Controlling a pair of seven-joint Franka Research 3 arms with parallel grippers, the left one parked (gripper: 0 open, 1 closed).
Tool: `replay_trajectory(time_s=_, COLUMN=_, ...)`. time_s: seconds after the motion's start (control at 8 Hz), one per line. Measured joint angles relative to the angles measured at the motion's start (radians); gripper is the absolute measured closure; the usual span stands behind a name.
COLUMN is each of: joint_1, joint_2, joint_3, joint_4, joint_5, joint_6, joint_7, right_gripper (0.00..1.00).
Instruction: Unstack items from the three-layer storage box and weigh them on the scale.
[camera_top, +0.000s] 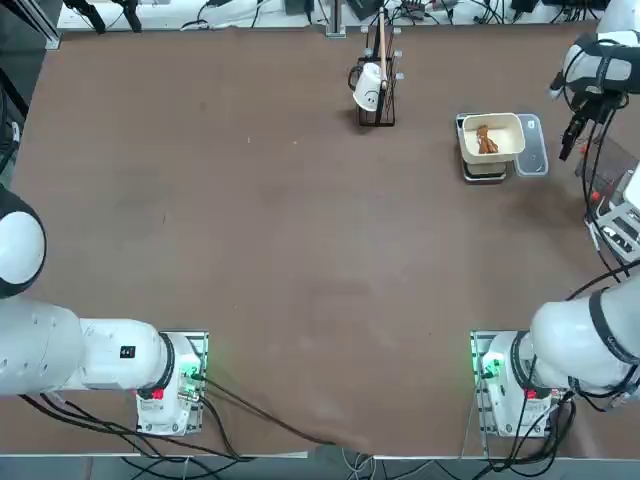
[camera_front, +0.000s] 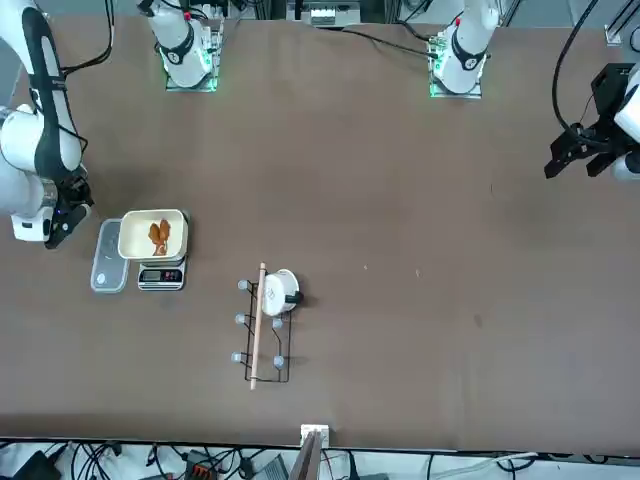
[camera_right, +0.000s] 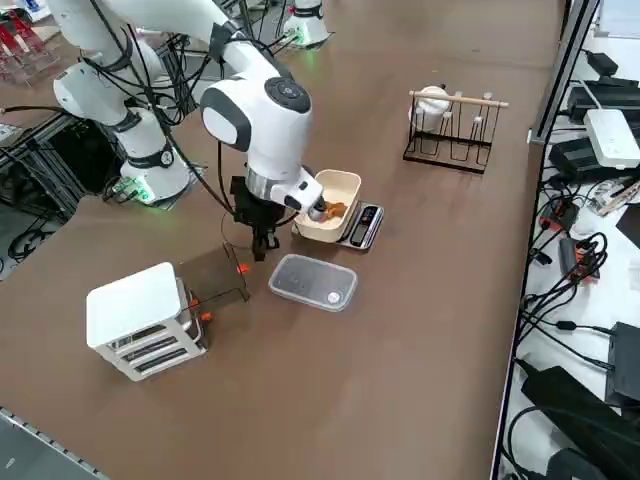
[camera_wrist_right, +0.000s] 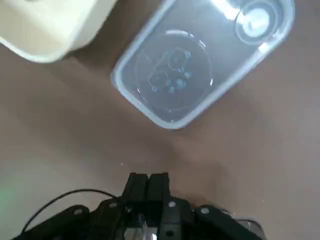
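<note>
right gripper (camera_wrist_right: 148, 175) nearest the wrist cam — fingers shut together, nothing in them, hovering near the cream bowl (camera_top: 492, 135) on the robot's right. bowl sits on the scale (camera_front: 162, 276), scale's display facing away from the robot. reddish-brown lumps (camera_front: 159, 236) lying inside the bowl. clear lid (camera_right: 313, 282) flat on the table (camera_right: 330, 400), just right of the bowl. white storage box (camera_right: 140, 315) well apart from the bowl, also to its right. black wire rack (camera_top: 378, 112) with white cup (camera_top: 367, 87) — left of the bowl and farther out.
</note>
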Motion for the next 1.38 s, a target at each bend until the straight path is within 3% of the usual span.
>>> replay_trajectory(time_s=1.0, joint_1=-0.175, joint_2=-0.005, joint_3=-0.005, joint_4=-0.023, joint_5=-0.117, joint_6=-0.077, joint_7=-0.01, right_gripper=0.99)
replay_trajectory(time_s=1.38, joint_1=-0.204, joint_2=-0.01, joint_3=-0.002, joint_4=-0.023, joint_5=-0.123, joint_6=-0.088, joint_7=-0.023, right_gripper=0.99)
